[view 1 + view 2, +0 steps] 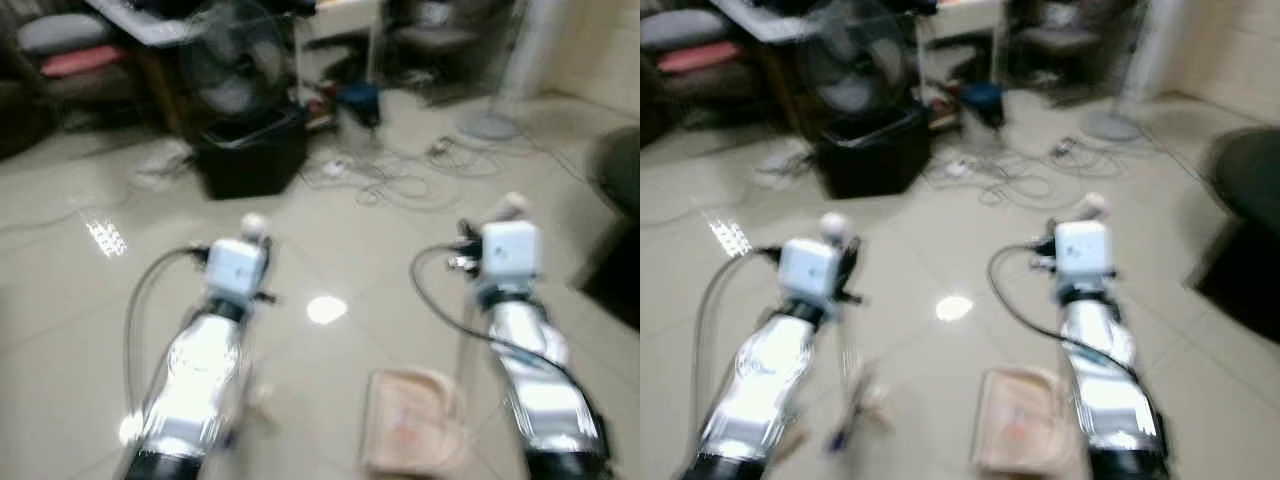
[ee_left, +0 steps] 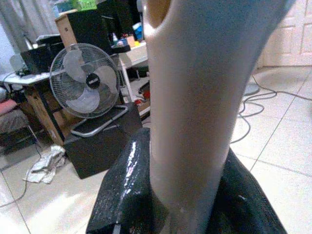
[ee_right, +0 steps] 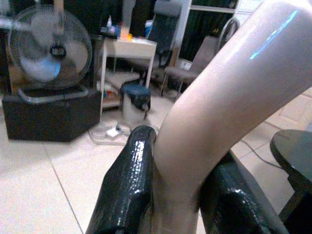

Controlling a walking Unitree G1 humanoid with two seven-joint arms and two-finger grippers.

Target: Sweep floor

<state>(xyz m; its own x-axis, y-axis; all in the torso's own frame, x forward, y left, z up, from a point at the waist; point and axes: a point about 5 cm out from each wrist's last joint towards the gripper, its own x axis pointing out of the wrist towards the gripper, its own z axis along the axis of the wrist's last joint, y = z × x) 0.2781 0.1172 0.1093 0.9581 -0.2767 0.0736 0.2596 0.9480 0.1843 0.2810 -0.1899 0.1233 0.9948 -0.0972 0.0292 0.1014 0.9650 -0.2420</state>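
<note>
Both eye views are blurred. My left gripper (image 2: 187, 197) is shut on a pale beige broom handle (image 2: 195, 97), which stands upright between its black fingers (image 2: 124, 195). In the left eye view that handle's top (image 1: 254, 223) pokes up above my left wrist (image 1: 238, 268), and the broom's lower end (image 1: 262, 400) blurs near the floor. My right gripper (image 3: 180, 195) is shut on the curved beige handle (image 3: 229, 97) of a dustpan. The dustpan's pan (image 1: 410, 435) hangs low over the tiles beside my right arm (image 1: 530, 370).
Ahead stands a black box (image 1: 250, 150) with a floor fan (image 1: 232, 60) on it. Loose cables (image 1: 400, 175) lie on the tiles, with a blue-lidded bin (image 1: 358, 105) and a white cart (image 1: 340, 30) behind. A rag (image 1: 160, 165) lies left; a dark round table (image 1: 620, 170) stands right.
</note>
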